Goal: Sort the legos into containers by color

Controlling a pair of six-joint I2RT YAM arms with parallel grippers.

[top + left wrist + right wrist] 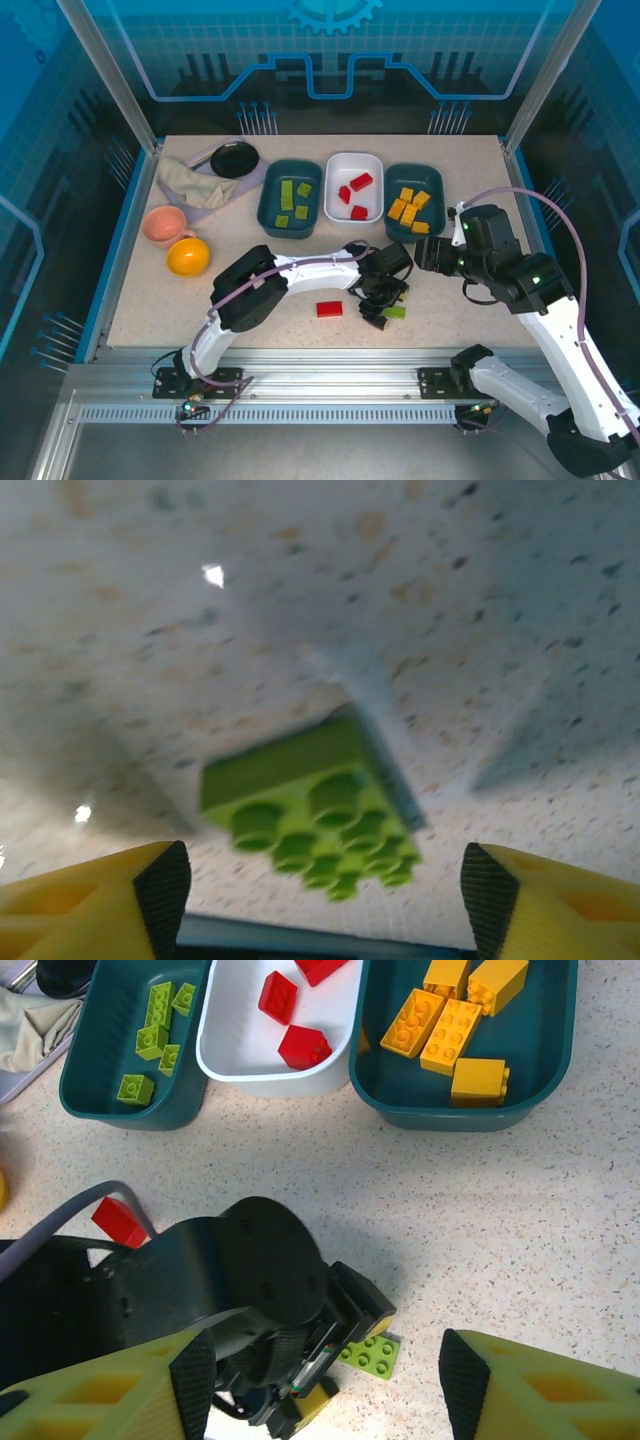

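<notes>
Well, green lego (310, 815), studs (335, 800) blurred

Right pincer (326, 1385): yellow fingers spread wide at frame bottom. Beneath it is the left arm (250, 1280), a black wrist, with a lime lego (372, 1353) just beside it on the speckled desk (520, 1220). A red lego (115, 1222) lies loose at left. Top row:
- left teal tub (100, 1050) holds lime bricks (150, 1035)
- white tub (240, 1050) holds red bricks (303, 1047)
- right teal tub (450, 1115) holds orange-yellow bricks (450, 1035)

the lime green lego (310, 825) is blurred; the left arm (250, 1280) partly covers a red lego (116, 1222).
</notes>
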